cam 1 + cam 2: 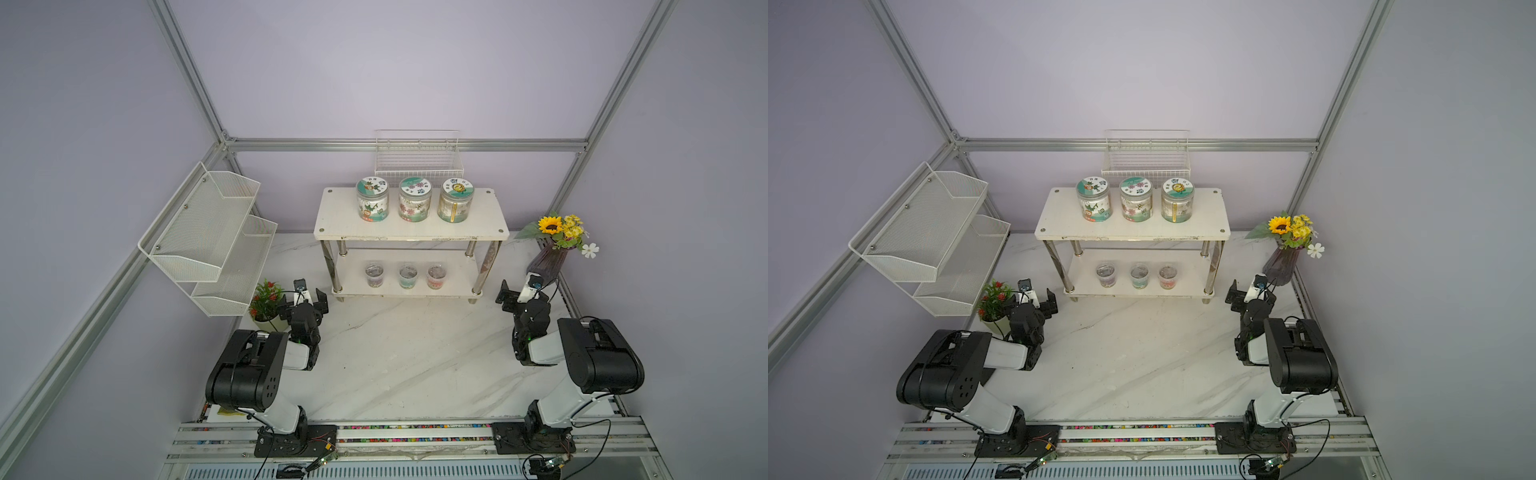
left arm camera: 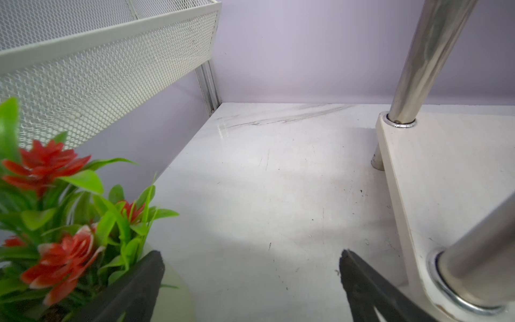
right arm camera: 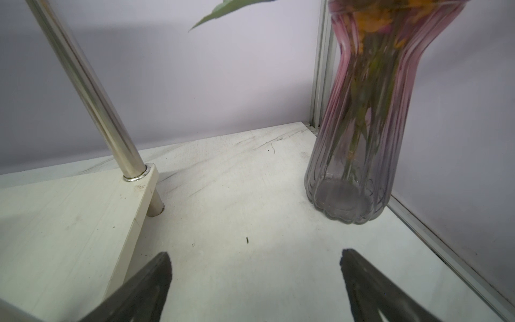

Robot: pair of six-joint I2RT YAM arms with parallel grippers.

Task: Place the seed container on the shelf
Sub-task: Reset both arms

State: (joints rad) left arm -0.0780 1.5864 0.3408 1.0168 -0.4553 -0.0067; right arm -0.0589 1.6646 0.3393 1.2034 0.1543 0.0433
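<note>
Our left pincer [image 2: 250, 259] stands wide apart and empty over the marbled surface [image 2: 250, 181], between a red-flowered potted plant [image 2: 55, 212] and one end of the shelf [image 2: 446, 172]. Our right pincer [image 3: 255, 256] is likewise apart and empty, between the shelf's other end and a ribbed glass vase [image 3: 351, 172]. In both top views we see three seed containers [image 1: 1136, 203] upright in a row toward the back of the shelf's upper board. They are clear round jars with printed lids: the leaf-printed jar [image 1: 372, 200], the purple-flowered jar [image 1: 414, 199] and the sunflower-lidded jar [image 1: 455, 200]. Three small clear cups [image 1: 407, 276] sit on the lower board.
</note>
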